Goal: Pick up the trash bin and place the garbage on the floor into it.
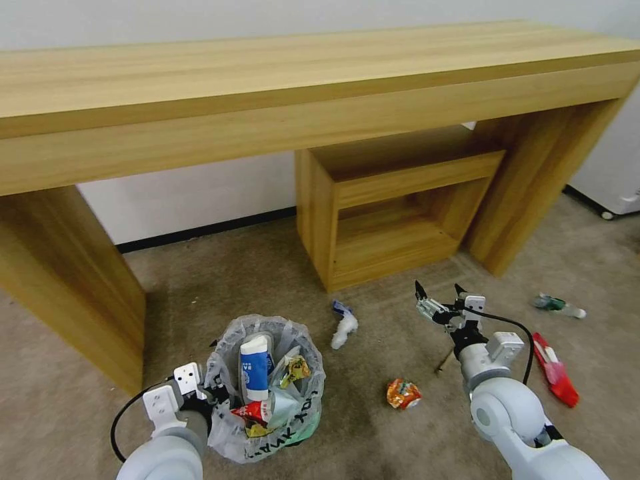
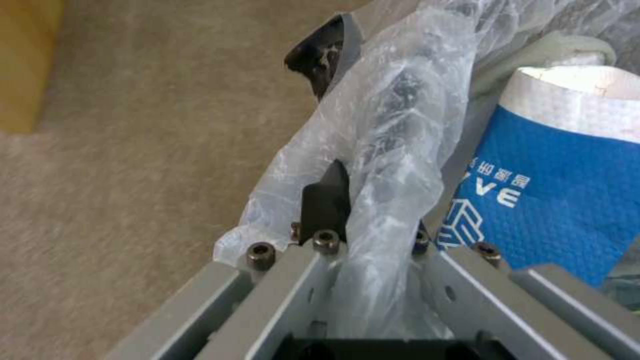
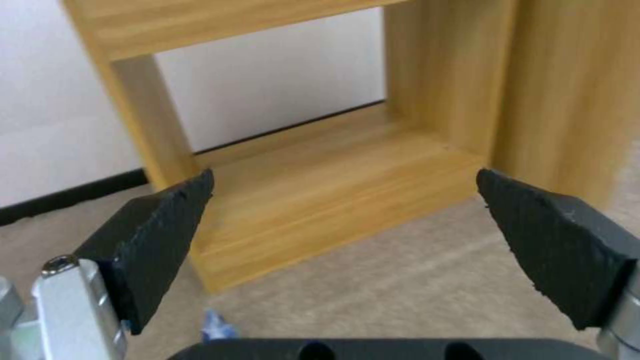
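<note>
- Where the head view looks down on the floor (image 1: 200,287), one trash bin (image 1: 270,390) stands upright beside the left claw (image 1: 212,399), its open mouth facing up.
- Left wrist view, close in: the left claw (image 2: 363,200) is pinched on the bin's rim and bag, one black fingertip (image 2: 327,202) outside the plastic.
- Inside the bin: one blue-white carton (image 1: 254,367) on end, its long axis near vertical, plus crumpled wrappers.
- Right claw (image 1: 440,293): spread wide and empty above the carpet; the right wrist view shows its two pads (image 3: 157,235) well apart, with the wooden shelf unit (image 3: 320,200) between them.
- Litter on the floor, counted: one tissue (image 1: 344,329), one orange wrapper (image 1: 403,393), one wooden stick (image 1: 445,361), one red wrapper (image 1: 555,369), one green-labelled bottle (image 1: 559,305).
</note>
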Motion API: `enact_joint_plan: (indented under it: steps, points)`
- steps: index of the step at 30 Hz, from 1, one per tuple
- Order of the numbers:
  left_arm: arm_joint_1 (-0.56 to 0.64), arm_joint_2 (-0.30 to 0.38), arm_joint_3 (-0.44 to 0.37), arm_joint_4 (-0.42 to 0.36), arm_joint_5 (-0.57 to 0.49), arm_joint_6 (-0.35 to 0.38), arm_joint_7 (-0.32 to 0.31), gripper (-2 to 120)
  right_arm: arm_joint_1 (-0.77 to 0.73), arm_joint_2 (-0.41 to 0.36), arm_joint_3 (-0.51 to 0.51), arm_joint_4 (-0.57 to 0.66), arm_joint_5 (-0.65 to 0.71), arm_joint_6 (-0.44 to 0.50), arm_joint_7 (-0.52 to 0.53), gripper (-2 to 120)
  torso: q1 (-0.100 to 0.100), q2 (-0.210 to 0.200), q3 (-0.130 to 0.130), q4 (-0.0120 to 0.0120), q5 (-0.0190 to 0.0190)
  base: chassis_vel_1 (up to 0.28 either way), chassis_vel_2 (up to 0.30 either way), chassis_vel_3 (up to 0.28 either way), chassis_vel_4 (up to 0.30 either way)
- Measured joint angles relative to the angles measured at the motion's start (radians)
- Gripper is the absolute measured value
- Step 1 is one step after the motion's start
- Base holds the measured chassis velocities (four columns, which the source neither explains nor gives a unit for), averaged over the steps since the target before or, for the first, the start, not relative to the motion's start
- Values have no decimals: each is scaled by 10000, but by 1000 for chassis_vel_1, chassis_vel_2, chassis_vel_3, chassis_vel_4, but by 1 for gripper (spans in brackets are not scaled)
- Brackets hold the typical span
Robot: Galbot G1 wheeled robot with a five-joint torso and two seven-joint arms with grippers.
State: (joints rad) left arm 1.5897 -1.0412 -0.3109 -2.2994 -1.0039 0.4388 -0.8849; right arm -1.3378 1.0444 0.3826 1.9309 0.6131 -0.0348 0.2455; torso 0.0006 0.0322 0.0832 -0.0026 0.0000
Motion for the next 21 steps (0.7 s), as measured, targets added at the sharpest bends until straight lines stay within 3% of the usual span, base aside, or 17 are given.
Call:
enact_joint_plan:
  steps: [21]
  points:
    - [76, 64, -95, -100, -48, -140, -15, 1, -174, 311, -278, -26, -44, 409, -618, 100, -1, 1, -1, 3, 0, -22, 1, 2, -27]
